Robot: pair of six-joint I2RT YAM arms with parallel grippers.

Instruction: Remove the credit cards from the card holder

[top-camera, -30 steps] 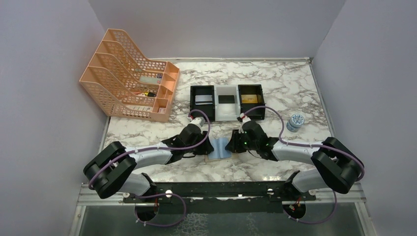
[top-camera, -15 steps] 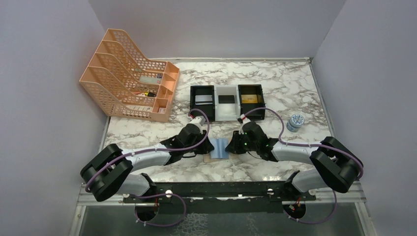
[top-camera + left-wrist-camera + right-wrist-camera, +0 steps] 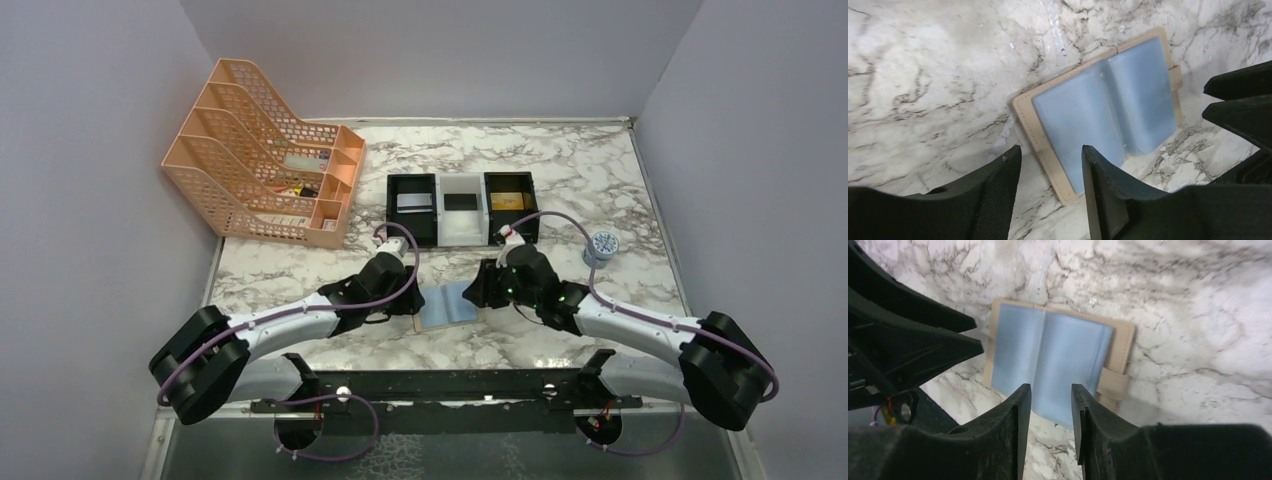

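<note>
The card holder (image 3: 447, 303) lies open on the bench (image 3: 560, 170). The left end effector (image 3: 1051, 152) and the right end effector (image 3: 1050, 390) sit at its two sides, both spread and holding nothing. Both should now draw back from it, as the cards are already out in the trays.

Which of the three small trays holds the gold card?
The black rectangular tray at the right end; the white middle tray holds a black card, the left black tray a grey card.
</note>
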